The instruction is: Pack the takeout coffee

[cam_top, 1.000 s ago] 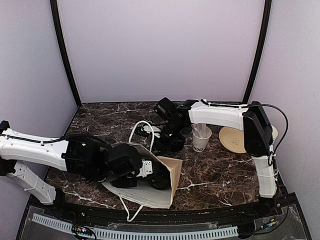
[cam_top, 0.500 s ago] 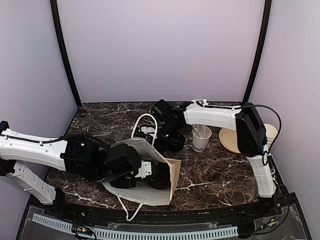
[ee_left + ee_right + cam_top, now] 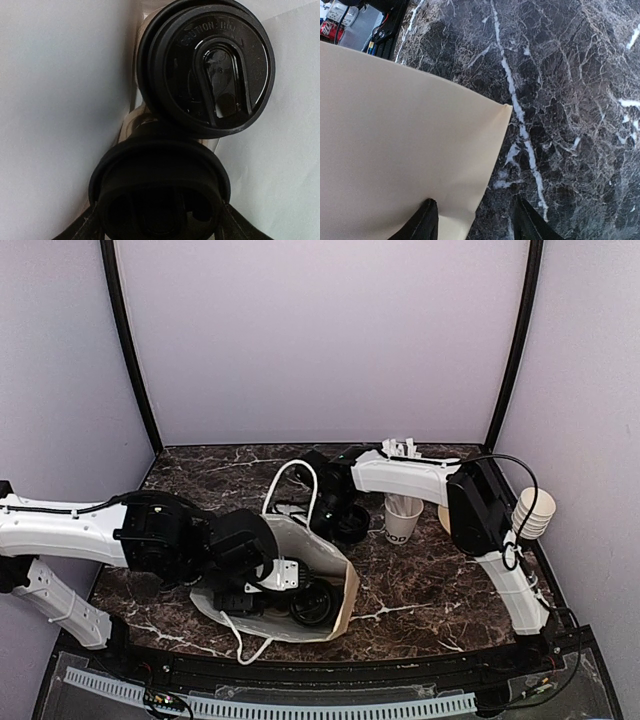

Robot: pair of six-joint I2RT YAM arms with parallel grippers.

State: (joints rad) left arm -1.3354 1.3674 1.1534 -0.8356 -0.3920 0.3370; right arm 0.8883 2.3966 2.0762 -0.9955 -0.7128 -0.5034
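A tan paper bag (image 3: 300, 540) lies on its side at the front of the marble table, mouth to the right. My left gripper (image 3: 285, 580) reaches into it. In the left wrist view its fingers sit on either side of a black-lidded takeout coffee (image 3: 160, 195), shut on it. A second lidded takeout coffee (image 3: 207, 65) stands just beyond, against the bag's white inner wall (image 3: 50, 100). My right gripper (image 3: 475, 220) is open over the table, with the bag's cream edge (image 3: 395, 125) beside its left finger. From above, the right gripper (image 3: 322, 508) is behind the bag, near its loop handle (image 3: 290, 485).
A white cup holding straws (image 3: 402, 520) stands right of the bag. A black round stack (image 3: 352, 525) sits between the two. A stack of white cups (image 3: 531, 512) is at the far right edge, behind the right arm's upright link. Bare marble (image 3: 420, 580) lies at the front right.
The left arm has shifted slightly left and back in the bag, whose mouth has lifted and widened. The right arm has swung left and its jaws have opened wider.
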